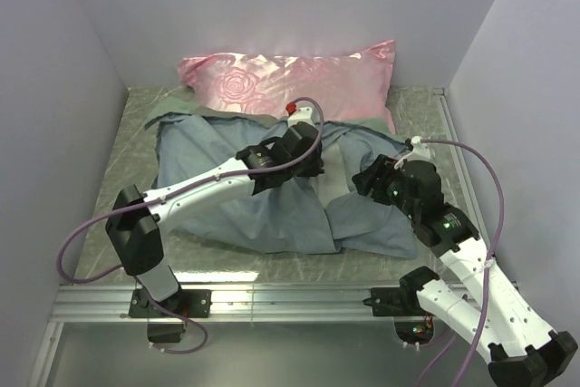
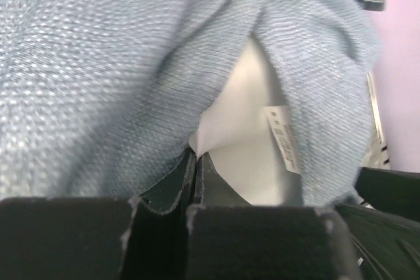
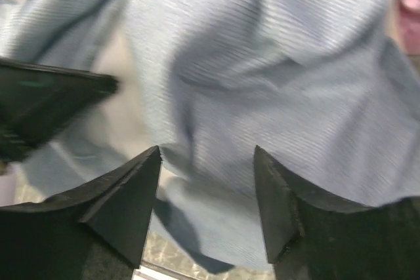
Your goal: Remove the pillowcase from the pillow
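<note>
The pillowcase (image 1: 240, 210) lies crumpled on the table, grey-blue inside showing, with a green checked edge at the back. It fills the left wrist view (image 2: 98, 63) and the right wrist view (image 3: 282, 63). The off-white pillow (image 2: 243, 129) shows through its opening, with a small label on it. A pale strip of the pillow also shows from above (image 1: 337, 186) and in the right wrist view (image 3: 121, 119). My left gripper (image 1: 313, 167) (image 2: 195, 154) is shut on a corner of the pillow. My right gripper (image 1: 364, 178) (image 3: 207, 155) is open just above the pillowcase, beside the left one.
A shiny pink rose-patterned pillow (image 1: 290, 74) lies along the back wall, touching the pillowcase's far edge. Walls close in left, back and right. A metal rail (image 1: 290, 296) runs along the near edge of the marbled table (image 1: 127, 133).
</note>
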